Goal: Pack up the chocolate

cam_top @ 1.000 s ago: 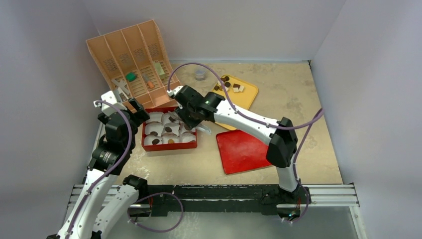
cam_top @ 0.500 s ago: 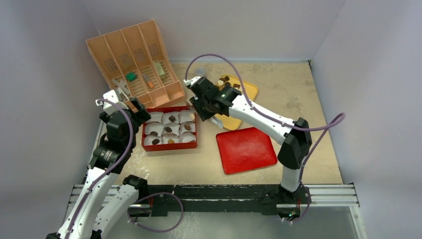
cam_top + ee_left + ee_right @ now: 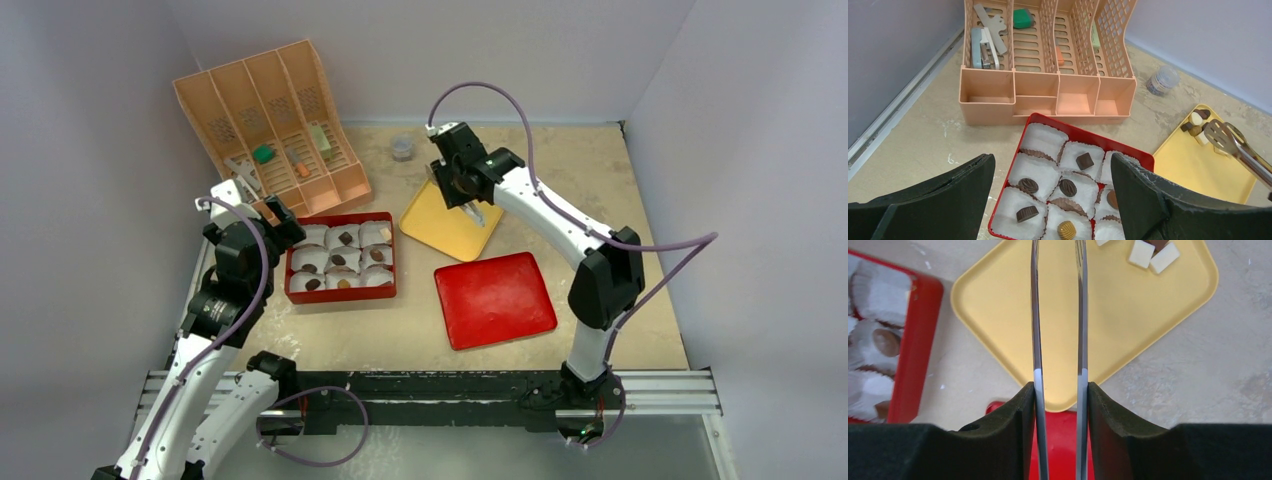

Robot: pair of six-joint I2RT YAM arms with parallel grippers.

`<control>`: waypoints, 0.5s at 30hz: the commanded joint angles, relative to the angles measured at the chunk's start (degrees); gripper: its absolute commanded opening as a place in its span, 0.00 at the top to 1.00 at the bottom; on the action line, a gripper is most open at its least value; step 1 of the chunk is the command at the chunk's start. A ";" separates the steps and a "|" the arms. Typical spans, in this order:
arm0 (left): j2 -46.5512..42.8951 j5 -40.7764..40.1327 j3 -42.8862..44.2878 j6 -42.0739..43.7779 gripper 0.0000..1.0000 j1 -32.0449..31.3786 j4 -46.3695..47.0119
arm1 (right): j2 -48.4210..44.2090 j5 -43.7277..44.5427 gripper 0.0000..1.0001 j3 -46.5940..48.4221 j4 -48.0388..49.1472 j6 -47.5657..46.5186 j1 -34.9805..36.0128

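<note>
The chocolate lies in two places. Several pieces (image 3: 1084, 160) sit in white paper cups in the red box (image 3: 340, 297). A few brown and white pieces (image 3: 1196, 125) lie at the far corner of the yellow tray (image 3: 445, 225), also in the right wrist view (image 3: 1150, 255). My right gripper (image 3: 465, 185) is shut on metal tongs (image 3: 1081, 315). Their empty tips (image 3: 1220, 135) hover just beside the tray's pieces. My left gripper (image 3: 1051, 165) is open and empty beside the box's far-left corner.
A red lid (image 3: 495, 298) lies flat right of the box and near the tray. A peach slotted organizer (image 3: 270, 130) with small items leans at the back left. A small clear cup (image 3: 402, 148) stands behind the tray.
My right arm has swung with the tongs from over the red box back and right to the yellow tray's far corner. The left arm has hardly moved.
</note>
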 commanded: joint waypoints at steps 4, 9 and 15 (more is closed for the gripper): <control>-0.10 1.29 1.51 0.73 0.15 -0.24 2.51 | 5.98 -0.26 0.58 4.33 5.17 -6.48 -3.23; -0.36 1.34 1.47 0.73 0.15 -0.24 2.47 | 9.28 -1.21 0.58 7.05 5.78 -9.92 -4.56; -0.55 1.29 1.35 0.74 0.15 -0.24 2.43 | 10.52 -2.24 0.58 8.16 6.34 -12.47 -5.04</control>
